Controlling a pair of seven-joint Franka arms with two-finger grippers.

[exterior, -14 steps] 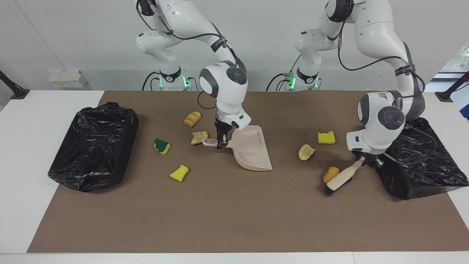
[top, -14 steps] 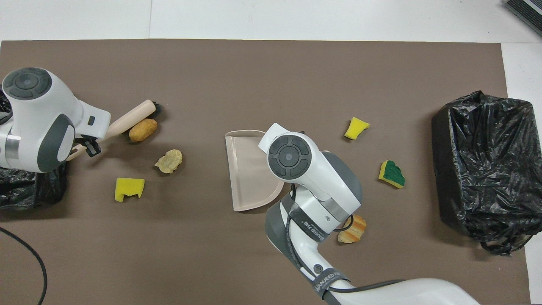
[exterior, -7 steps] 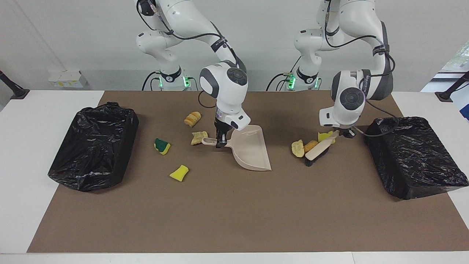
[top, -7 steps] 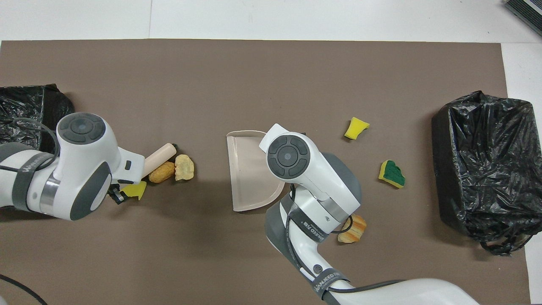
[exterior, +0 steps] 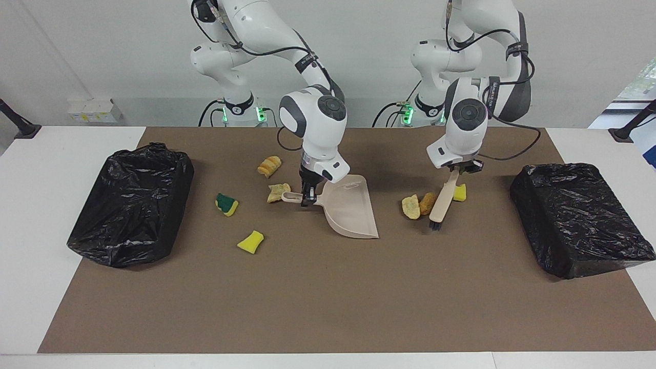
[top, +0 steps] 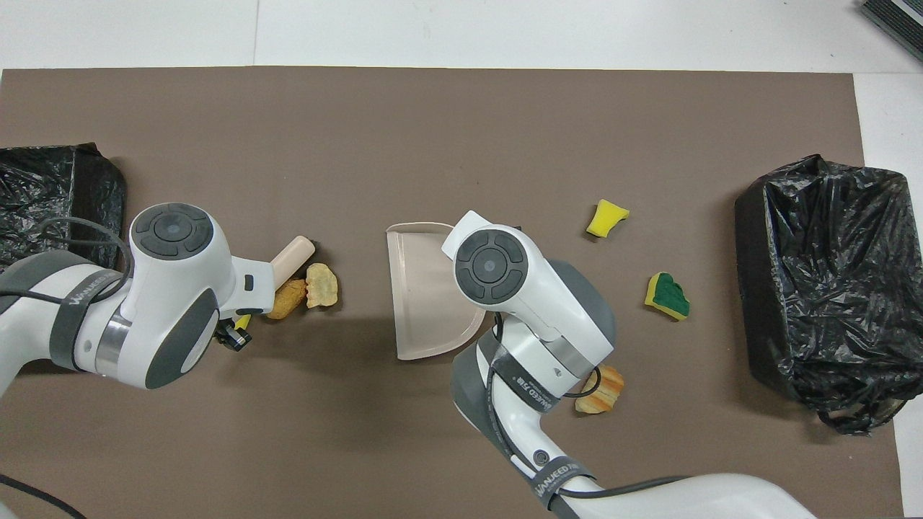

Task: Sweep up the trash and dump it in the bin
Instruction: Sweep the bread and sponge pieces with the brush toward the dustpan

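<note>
Below the left gripper — clamped on the brush handle — bristles rest on the surface beside three trash scraps, herding them toward the dustpan. Its handle is clenched by the right gripper, mouth tilted down to receive them.
</note>
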